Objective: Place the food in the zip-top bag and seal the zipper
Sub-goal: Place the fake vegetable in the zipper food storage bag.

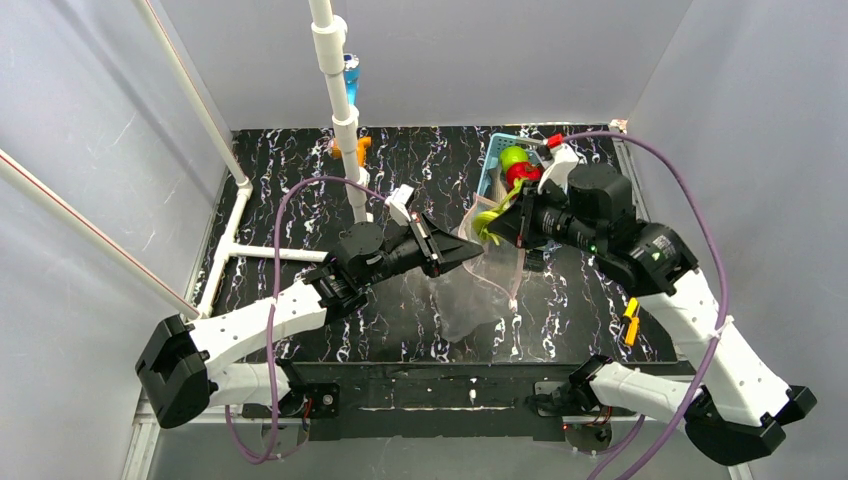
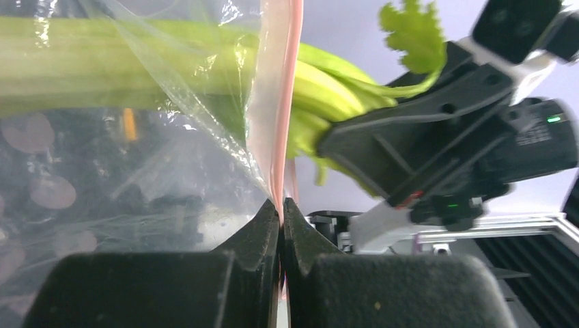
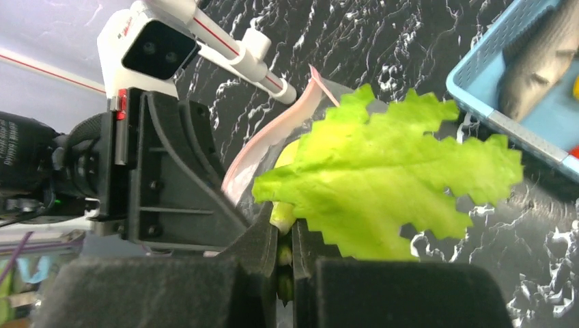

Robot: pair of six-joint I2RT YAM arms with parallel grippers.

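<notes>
1. L claw (image 2: 281, 205): pinched tight on zipper (image 2: 276, 102), holding zip-top bag (image 1: 480, 290) mouth up, just on near side of blue basket (image 1: 493, 165).
2. R claw (image 3: 285, 229): clamped on celery (image 3: 382, 178) by its leafy end, next to basket's near-left corner.
3. Celery stalk shows thru bag's clear plastic; leaves stick out past zipper.
4. Bag's lower part sags on bench (image 1: 300, 170), basket's near side.
</notes>
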